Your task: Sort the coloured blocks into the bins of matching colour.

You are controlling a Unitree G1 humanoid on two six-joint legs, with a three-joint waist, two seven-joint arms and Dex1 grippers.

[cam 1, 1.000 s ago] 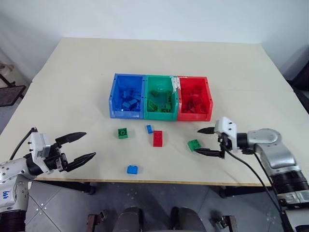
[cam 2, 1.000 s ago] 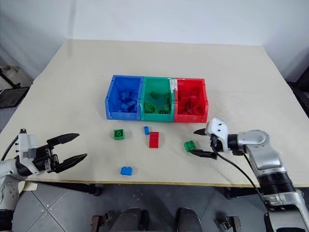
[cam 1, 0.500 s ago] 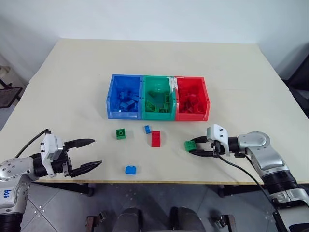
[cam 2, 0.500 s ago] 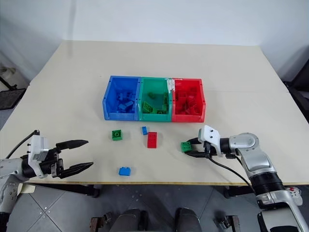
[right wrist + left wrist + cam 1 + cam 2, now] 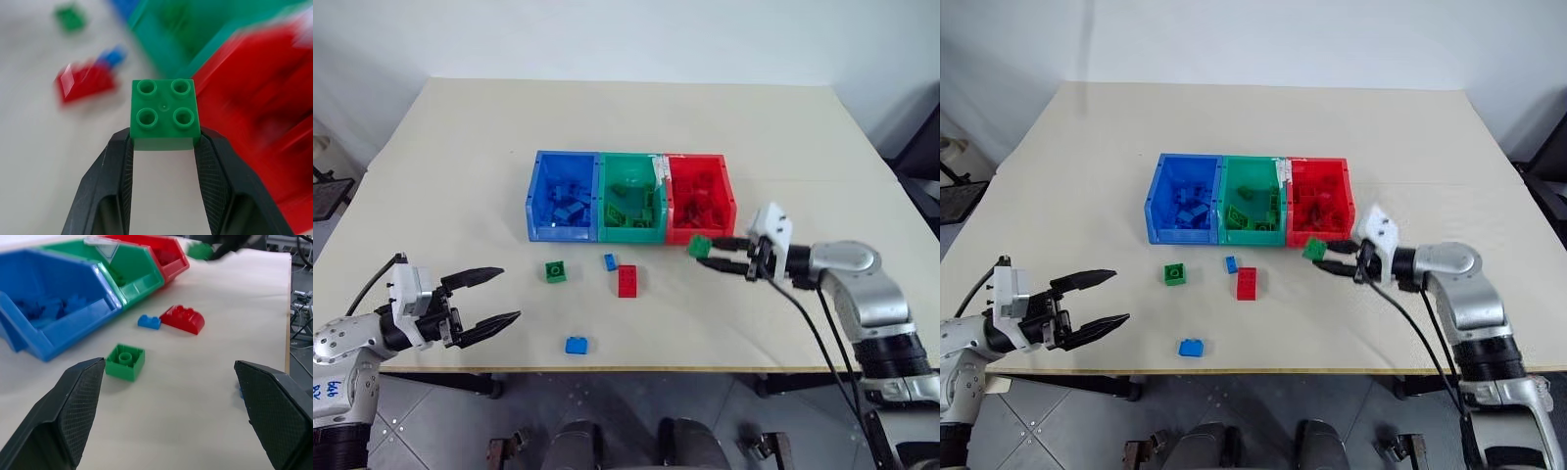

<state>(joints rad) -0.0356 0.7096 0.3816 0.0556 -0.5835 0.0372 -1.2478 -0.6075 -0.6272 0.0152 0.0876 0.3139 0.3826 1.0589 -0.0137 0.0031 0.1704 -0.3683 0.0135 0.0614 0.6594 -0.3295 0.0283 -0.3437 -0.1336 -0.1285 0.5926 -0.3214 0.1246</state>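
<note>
Table (image 5: 460, 147) cream, white wall | right gripper (image 5: 713, 255) pinches green block (image 5: 699, 247) (lifted) | left gripper (image 5: 489, 297) wide

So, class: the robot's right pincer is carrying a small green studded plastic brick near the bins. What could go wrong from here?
1. The right pincer holds the small green studded plastic brick only by its rear edge, so it might slip out.
2. It hangs in front of the red open-top plastic bin, not the green open-top plastic bin; releasing early could mis-sort it.
</note>
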